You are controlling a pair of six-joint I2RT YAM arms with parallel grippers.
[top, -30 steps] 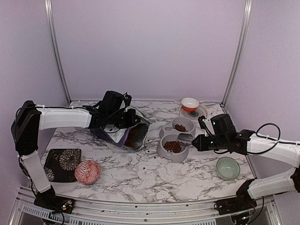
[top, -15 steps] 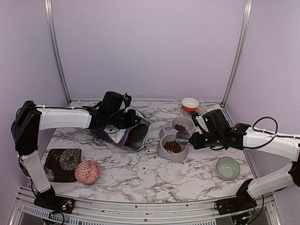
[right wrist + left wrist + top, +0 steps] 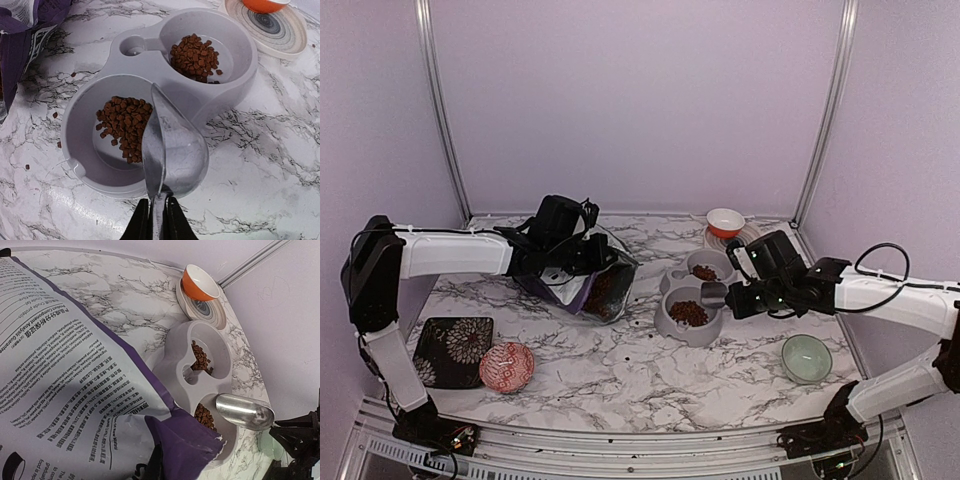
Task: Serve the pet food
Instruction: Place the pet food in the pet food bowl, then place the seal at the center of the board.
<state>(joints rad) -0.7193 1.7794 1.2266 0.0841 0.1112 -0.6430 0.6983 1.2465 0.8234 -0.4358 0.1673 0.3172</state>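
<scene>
Robot arms at feeding time: a white marble-patterned table is shown with a grey plastic double-bowl feeder at its middle. To the left of the feeder, a large purple printed pet-food bag is held tilted and open-mouthed by the left gripper, whose jaws are pinched fully together on the bag's upper edge. Over the near bowl of the feeder, a shiny metal scoop is held rolled onto its side by the right gripper, the jaws drawn narrow on the thin handle. Nothing is seen inside the scoop. The small dark-brown dry pellets of pet food are heaped in both bowls of the feeder, and a few strays are scattered on the table just left of it. The pouring step is judged to be at its end. If more is wanted, the scoop must be levelled and carried left from the feeder into the bag's mouth; otherwise it is to be set down beside the feeder.
</scene>
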